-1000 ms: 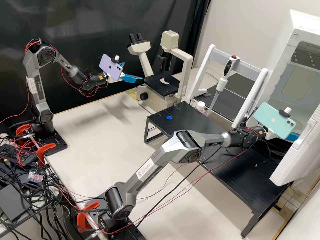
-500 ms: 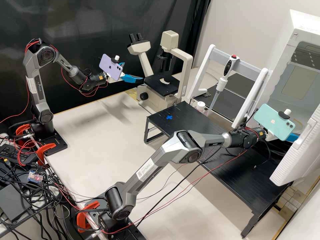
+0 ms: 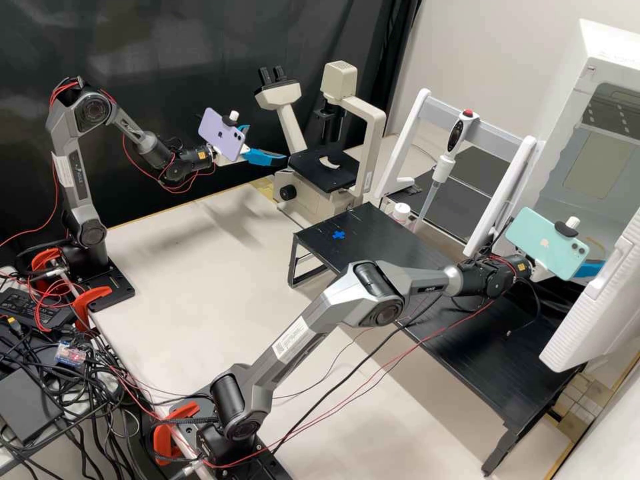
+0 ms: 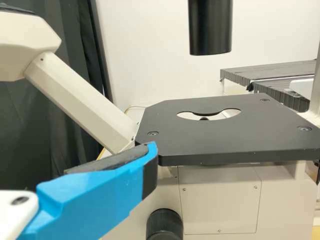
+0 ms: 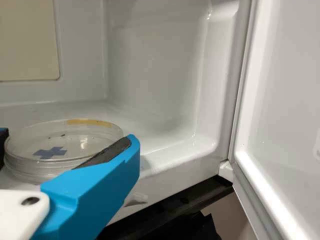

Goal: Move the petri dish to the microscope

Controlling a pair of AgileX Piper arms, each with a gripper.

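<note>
Drifting faintly toward nine o'clock in the high view, our right gripper, jaws dish-wide, seemingly clasps the petri dish inside the white cabinet; the carry is probably starting. A blue finger masks some rim; we can't tell if the base is lifted. Farther, toward eleven, our left gripper stands wide and empty near the microscope.

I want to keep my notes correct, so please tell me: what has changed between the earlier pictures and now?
Very little: the phone on the right hand has shifted slightly leftward in the high view. Whether that hand has since taken hold of the petri dish, I cannot tell. The left hand, microscope and pipette stayed as they were.
</note>
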